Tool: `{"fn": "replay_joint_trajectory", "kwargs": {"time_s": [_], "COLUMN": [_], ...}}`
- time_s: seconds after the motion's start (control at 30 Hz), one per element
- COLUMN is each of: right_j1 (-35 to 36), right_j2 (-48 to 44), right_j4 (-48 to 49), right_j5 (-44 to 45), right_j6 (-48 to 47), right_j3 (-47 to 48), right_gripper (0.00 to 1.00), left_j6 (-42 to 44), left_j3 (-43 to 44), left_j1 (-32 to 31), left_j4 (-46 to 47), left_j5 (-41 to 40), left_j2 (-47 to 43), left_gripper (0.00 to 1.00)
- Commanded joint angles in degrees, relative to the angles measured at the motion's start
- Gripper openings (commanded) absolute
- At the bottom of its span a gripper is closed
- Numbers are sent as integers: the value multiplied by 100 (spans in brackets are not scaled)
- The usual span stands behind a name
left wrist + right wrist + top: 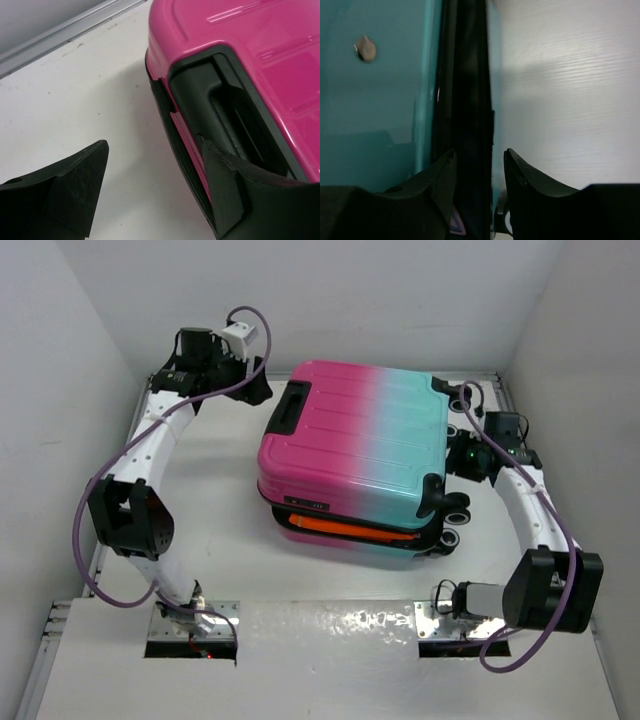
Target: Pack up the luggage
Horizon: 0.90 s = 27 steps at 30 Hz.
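Note:
The luggage [350, 440] lies flat mid-table, pink on the left fading to turquoise on the right. Its lid is down, with a gap along the front where something orange [345, 528] shows. At the pink end my left gripper [262, 390] stands open beside the black handle [225, 110]. In the left wrist view this gripper [154, 145] has one finger over bare table and the other against the handle recess. At the turquoise end my right gripper [462, 455] stands open. Its jaws [479, 152] straddle the case's black edge band [465, 75] beside the turquoise shell [370, 100], with a gap on the right.
Black wheels [455, 510] stick out at the luggage's right end, close to the right arm. White walls enclose the table on the left, back and right. A metal rail [65, 32] runs along the back edge of the white tabletop [220, 500].

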Motion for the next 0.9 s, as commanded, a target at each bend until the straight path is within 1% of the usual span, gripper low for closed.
{"fn": "replay_joint_trajectory", "kwargs": {"time_s": [0.0,0.03,0.07,0.13,0.27,0.3,0.4,0.43,0.47,0.5,0.53,0.57,0.63,0.67,0.7,0.73,0.77,0.8,0.83,0.87], "right_j1": [0,0,-9,-9,0,-9,-9,-9,0,8,0,26,157,236,333,551,632,807,965,1001], "right_j2": [10,99,169,353,775,855,1206,1320,1643,1855,2101,2634,3190,3707,3947,4175,4674,4966,5264,5546], "right_j4": [979,953,936,1119,1549,1664,2261,2376,2594,2666,2719,2754,2868,2895,2887,2539,2292,2072,1652,1439], "right_j5": [-1104,-1096,-731,-482,-463,-516,-796,-893,-999,-1278,-1455,-1613,-2350,-2727,-3236,-3380,-3529,-3687,-3933,-3857], "right_j6": [-191,-103,-50,-6,179,231,328,355,355,346,320,285,-65,-250,-739,-1031,-1486,-1586,-1622,-1614], "right_j3": [-300,-318,-327,-459,-573,-652,-784,-758,-697,-427,-215,361,1093,1871,2288,2718,3732,4325,5471,5969], "right_gripper": [43,43,41,39,37,33,29,25,21,17,5,0,0,0,0,0,0,0,0,9], "left_j6": [233,234,207,68,-196,-188,-215,-215,-232,-224,-189,-145,-57,-100,-144,-240,-311,-390,-538,-601], "left_j3": [-86,-121,-147,-339,-832,-929,-1158,-1149,-1123,-1071,-879,-729,-114,88,447,590,774,819,872,907], "left_j1": [4,12,4,4,4,4,-5,-5,-5,4,12,39,153,223,406,495,574,723,733,881], "left_j4": [103,24,-125,-179,49,93,129,103,33,-3,-116,-213,-537,-592,-618,-584,-514,-426,-260,-206], "left_j5": [384,410,489,568,683,683,639,648,656,648,622,586,577,586,621,682,683,674,535,403], "left_j2": [-465,-466,-439,-465,-676,-720,-791,-791,-817,-826,-843,-870,-879,-896,-922,-983,-1036,-1072,-1107,-1107], "left_gripper": [73,74,74,73,73,74,73,73,73,73,74,78,82,84,84,84,85,86,86,86]}}
